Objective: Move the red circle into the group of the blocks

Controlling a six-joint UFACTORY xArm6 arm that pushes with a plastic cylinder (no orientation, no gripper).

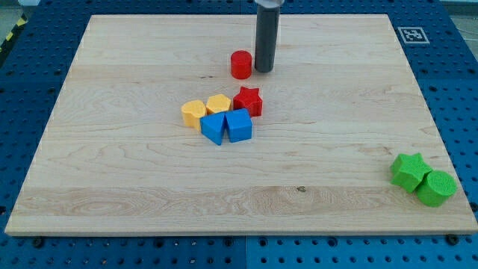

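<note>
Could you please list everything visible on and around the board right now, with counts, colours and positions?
red circle: 1, red, top centre, apart from the cluster
red star: 1, red, cluster's right
yellow blocks: 2, yellow, cluster's left and top
blue blocks: 2, blue, cluster's bottom
green star: 1, green, bottom right
green circle: 1, green, touching the green star
board: 1, light wood
my tip: 1, dark rod, just right of the red circle
</note>
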